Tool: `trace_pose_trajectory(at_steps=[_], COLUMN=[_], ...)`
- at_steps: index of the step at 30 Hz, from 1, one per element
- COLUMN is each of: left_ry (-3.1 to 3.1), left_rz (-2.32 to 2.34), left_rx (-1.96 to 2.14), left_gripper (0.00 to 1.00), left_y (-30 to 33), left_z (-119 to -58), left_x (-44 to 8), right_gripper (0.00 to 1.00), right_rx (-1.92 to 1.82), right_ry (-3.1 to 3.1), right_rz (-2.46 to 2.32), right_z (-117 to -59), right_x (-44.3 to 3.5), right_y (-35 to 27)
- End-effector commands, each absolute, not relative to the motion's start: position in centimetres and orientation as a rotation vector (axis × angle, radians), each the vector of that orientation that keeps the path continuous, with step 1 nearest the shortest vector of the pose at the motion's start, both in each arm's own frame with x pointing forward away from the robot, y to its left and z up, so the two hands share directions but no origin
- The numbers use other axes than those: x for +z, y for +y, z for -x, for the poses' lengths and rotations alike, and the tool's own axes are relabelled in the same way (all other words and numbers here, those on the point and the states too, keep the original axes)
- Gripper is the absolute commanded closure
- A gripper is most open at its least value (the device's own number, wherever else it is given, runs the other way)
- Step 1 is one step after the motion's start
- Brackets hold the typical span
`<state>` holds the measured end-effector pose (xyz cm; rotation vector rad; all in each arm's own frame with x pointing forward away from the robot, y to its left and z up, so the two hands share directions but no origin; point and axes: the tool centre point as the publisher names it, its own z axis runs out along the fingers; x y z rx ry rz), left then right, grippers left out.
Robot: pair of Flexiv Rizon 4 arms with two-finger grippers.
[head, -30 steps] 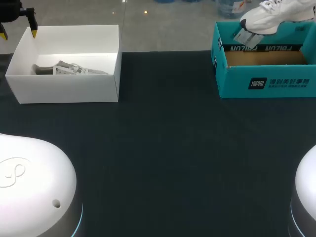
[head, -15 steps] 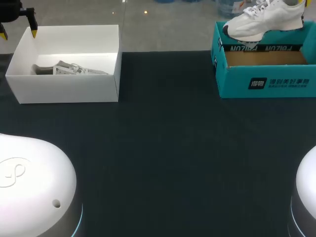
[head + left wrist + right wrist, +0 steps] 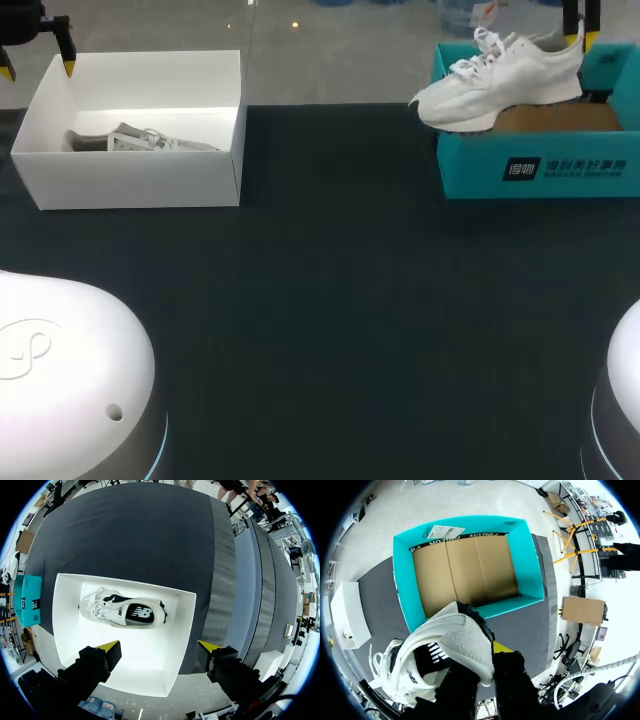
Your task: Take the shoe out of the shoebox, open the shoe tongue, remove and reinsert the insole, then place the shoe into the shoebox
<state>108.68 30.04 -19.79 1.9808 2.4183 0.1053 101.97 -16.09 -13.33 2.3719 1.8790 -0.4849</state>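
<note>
From where I stand, the right arm comes down from the far edge at about 1 o'clock. Its hand (image 3: pixel 582 38) points down at a slight tilt, fingers clamped on the heel collar of the white shoe (image 3: pixel 500 85). The wrist camera shows the heel pinched between the two fingers (image 3: pixel 512 672), one yellow tip showing on the outside of the collar. The shoe hangs level in the air, sole down, over the near left corner of the teal shoebox (image 3: pixel 540 165), which sits at 2 o'clock on the dark surface (image 3: pixel 330 300). Its toe sticks out past the box's left wall toward 9 o'clock.

The left hand (image 3: pixel 38 68) hovers at 10 o'clock above the far left corner of the white box (image 3: pixel 140 185), fingers spread wide and gripping nothing. A second shoe (image 3: pixel 145 140) sits sole down inside that box.

A second ago the white shoe was higher and further right, up over the back of the teal shoebox. Since then it has come down and slid left, so the toe now clears the box's edge. The left hand has not moved.
</note>
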Motion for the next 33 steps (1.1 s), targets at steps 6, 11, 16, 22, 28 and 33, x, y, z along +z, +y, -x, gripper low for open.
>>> trace_pose_trajectory(at_steps=[6, 11, 16, 22, 28, 33], left_ry=[2.418, 2.418, 2.418, 2.418, 2.418, 2.418], left_rz=[-1.981, -1.981, -1.981, -1.981, -1.981, -1.981], left_rx=[0.108, 0.108, 0.108, 0.108, 0.108, 0.108], left_gripper=[0.00, 0.00, 0.00, 0.00, 0.00, 0.00], left_y=[30.1, 30.1, 30.1, 30.1, 30.1, 30.1], left_z=[-108.6, -108.6, -108.6, -108.6, -108.6, -108.6], left_x=[-19.8, -19.8, -19.8, -19.8, -19.8, -19.8], right_gripper=[1.00, 1.00, 1.00, 1.00, 1.00, 1.00], right_rx=[-0.123, -0.136, -0.128, -0.106, -0.101, -0.118], right_ry=[1.811, 1.826, 1.836, 1.859, 1.907, 1.971], right_rz=[-2.101, -2.080, -2.070, -2.063, -2.036, -2.001], right_z=[-94.9, -93.7, -92.5, -91.0, -89.7, -88.8], right_x=[-13.0, -13.4, -13.8, -14.0, -14.1, -14.5], right_y=[-11.8, -10.4, -9.1, -7.1, -5.1, -3.3])
